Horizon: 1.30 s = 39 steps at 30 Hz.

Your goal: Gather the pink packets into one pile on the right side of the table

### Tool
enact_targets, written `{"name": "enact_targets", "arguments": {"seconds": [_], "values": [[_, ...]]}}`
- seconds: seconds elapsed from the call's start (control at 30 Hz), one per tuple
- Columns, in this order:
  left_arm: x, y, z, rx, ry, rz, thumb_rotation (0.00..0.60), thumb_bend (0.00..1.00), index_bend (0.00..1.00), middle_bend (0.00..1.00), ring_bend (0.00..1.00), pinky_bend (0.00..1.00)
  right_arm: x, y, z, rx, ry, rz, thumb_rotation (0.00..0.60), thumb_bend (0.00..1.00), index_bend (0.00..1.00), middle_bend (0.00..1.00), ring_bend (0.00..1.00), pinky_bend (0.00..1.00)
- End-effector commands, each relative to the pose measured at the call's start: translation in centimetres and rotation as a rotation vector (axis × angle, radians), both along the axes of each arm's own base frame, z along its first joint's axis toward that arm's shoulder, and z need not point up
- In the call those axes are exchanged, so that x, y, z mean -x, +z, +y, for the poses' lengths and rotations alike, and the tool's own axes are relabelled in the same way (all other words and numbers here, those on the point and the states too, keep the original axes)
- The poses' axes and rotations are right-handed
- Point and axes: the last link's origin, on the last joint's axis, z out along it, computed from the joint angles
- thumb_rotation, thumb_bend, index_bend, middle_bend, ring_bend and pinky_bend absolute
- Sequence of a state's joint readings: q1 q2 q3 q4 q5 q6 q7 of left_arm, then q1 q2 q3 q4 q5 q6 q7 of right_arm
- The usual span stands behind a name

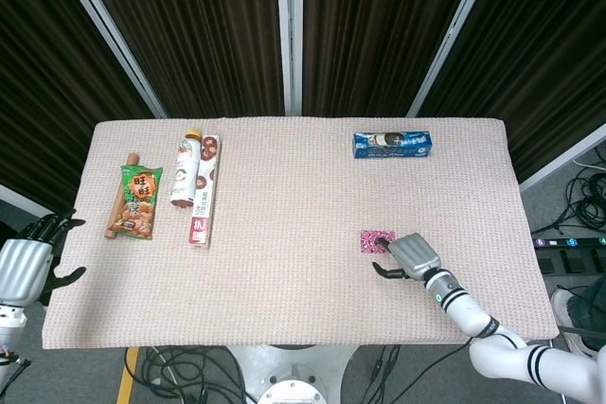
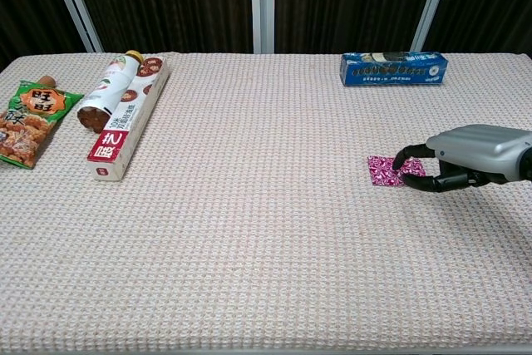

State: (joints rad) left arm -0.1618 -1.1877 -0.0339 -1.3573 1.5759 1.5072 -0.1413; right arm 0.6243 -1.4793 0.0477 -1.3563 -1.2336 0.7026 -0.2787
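Right hand (image 2: 462, 160) over right edge of pink packet (image 2: 389, 170), fingers curled apart above it, nothing gripped. Packet flat on surface (image 2: 266, 230), right side. Left hand (image 1: 26, 267) off left edge, released, fingers spread.

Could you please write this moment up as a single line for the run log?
right hand: over pink packet, fingers curled at its right edge, grasp unclear | left hand: off the left table edge, open | pile: not yet formed

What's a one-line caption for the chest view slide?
Right hand reaching over the pink packet on the cloth-covered table.
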Motion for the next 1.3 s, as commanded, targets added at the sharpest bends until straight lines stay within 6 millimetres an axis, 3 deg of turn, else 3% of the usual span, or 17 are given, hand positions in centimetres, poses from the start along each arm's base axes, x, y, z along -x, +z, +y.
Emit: {"name": "enact_targets", "arguments": {"seconds": [0.03, 0.53, 1.3], "values": [[0.1, 0.1, 0.0, -0.002, 0.005, -0.001, 0.600, 0.00, 0.31, 0.29, 0.23, 0.34, 0.0, -0.4, -0.2, -0.007, -0.004, 0.009, 0.013, 0.35, 0.19, 1.00, 1.00, 0.99], [0.3, 0.1, 0.1, 0.002, 0.008, -0.005, 0.600, 0.00, 0.31, 0.29, 0.23, 0.34, 1.0, 0.0, -0.4, 0.010, -0.010, 0.061, 0.016, 0.35, 0.20, 1.00, 1.00, 0.98], [-0.1, 0.0, 0.2, 0.002, 0.001, -0.013, 0.600, 0.00, 0.31, 0.29, 0.23, 0.34, 5.5, 3.2, 0.4, 0.041, -0.083, 0.129, 0.014, 0.35, 0.21, 1.00, 1.00, 0.98]]}}
